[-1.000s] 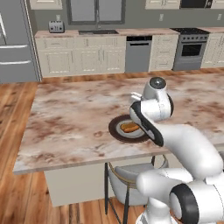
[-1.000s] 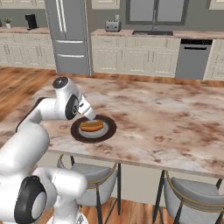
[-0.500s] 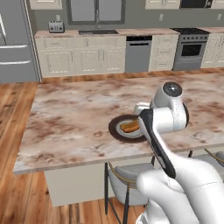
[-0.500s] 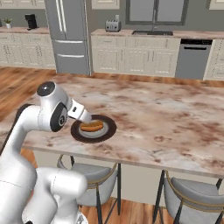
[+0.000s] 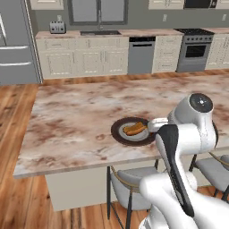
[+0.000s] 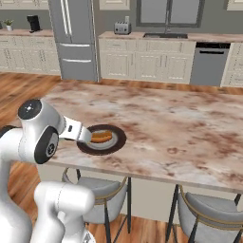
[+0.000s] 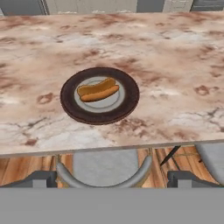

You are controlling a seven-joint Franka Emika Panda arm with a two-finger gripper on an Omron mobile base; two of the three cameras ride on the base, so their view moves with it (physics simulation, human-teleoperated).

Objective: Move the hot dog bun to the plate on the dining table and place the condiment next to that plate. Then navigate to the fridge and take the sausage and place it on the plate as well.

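Note:
The hot dog bun (image 7: pixel 98 89) lies in the pale centre of the dark-rimmed plate (image 7: pixel 70 105), close to the near edge of the dining table (image 7: pixel 175 57). Both base views show the bun (image 5: pixel 135 129) (image 6: pixel 101 137) on the plate (image 5: pixel 117 133) (image 6: pixel 118 140). My gripper (image 7: pixel 114 178) hangs open and holds nothing, drawn back past the table's near edge, above a chair and facing the plate. My white arm rises just beside the plate in the base views. The fridge (image 6: pixel 75 40) stands shut at the far wall. The condiment and the sausage are out of view.
Grey stools (image 5: pixel 129 181) (image 6: pixel 209 213) are tucked under the table's near edge, and one chair seat (image 7: pixel 105 168) sits right under the gripper. Cream cabinets, a dishwasher (image 5: pixel 141 56) and a stove (image 5: pixel 195 53) line the back wall. Wood floor surrounds the table.
The hand has pulled back from over the plate toward the base, and the upper arm has drawn back with it. The bun stays on the plate.

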